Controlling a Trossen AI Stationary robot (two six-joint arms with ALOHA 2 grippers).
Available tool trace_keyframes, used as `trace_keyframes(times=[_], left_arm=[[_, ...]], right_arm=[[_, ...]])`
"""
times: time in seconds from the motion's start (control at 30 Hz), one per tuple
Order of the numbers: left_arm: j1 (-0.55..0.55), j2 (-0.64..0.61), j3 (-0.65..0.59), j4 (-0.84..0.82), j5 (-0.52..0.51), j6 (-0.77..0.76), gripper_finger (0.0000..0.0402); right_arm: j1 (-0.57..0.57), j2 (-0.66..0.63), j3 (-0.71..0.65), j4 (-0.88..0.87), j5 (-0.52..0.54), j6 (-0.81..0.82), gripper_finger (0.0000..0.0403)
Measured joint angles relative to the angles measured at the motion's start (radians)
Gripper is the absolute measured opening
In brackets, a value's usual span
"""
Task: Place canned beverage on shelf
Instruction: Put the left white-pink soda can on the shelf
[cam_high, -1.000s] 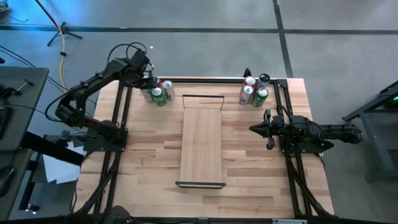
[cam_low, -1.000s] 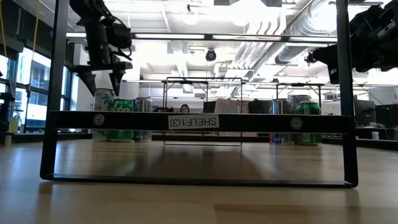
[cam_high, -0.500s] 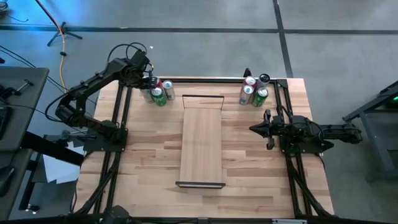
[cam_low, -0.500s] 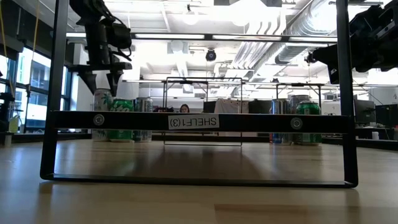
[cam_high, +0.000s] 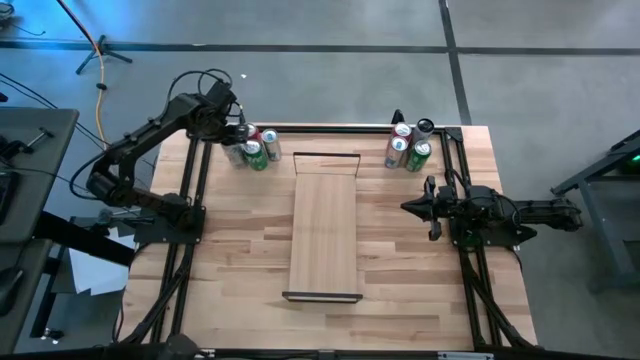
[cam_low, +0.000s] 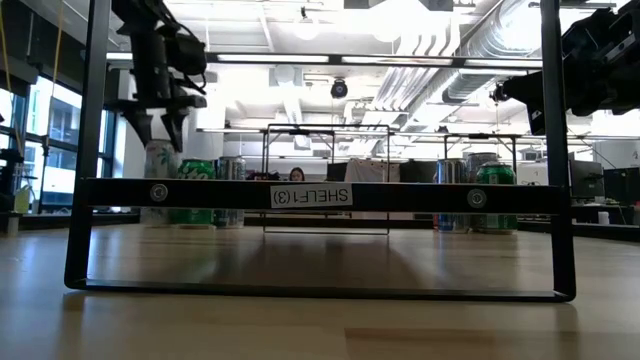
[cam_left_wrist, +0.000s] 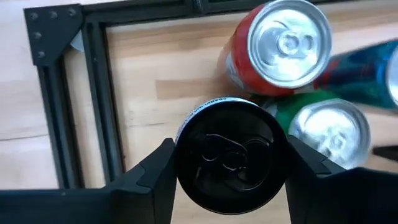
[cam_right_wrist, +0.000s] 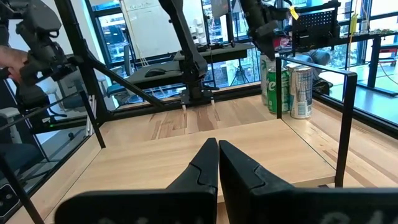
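The left gripper (cam_left_wrist: 231, 163) hangs over the cluster of cans past the far left corner of the shelf (cam_high: 325, 228), its fingers (cam_left_wrist: 154, 175) on either side of a black-topped can (cam_left_wrist: 231, 160) and right against its rim; whether they clamp it I cannot tell. A red can (cam_left_wrist: 278, 46) and a green can (cam_left_wrist: 324, 135) stand just beside that one. The right gripper (cam_right_wrist: 217, 163), jaws pressed together on nothing, waits to the right of the shelf. A second can group (cam_high: 408, 145) stands past the shelf's far right corner.
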Motion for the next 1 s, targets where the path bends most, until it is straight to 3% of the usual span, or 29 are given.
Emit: trace_keyframes(times=[0.17,0.67,0.83,1.0], left_arm=[[0.021,-0.072,0.072,-0.069,0.028,0.046,0.0171],[0.024,-0.258,0.34,-0.077,0.117,0.05,0.0171],[-0.001,-0.294,0.38,0.066,0.154,0.107,0.0171],[-0.075,-0.31,0.338,0.281,0.332,0.1,0.0171]], right_arm=[[0.0,0.0,0.0,0.0,-0.003,0.0,0.0],[0.0,0.0,0.0,0.0,-0.002,0.0,0.0],[0.0,0.0,0.0,0.0,-0.002,0.0,0.0],[0.0,0.0,0.0,0.0,-0.001,0.0,0.0]])
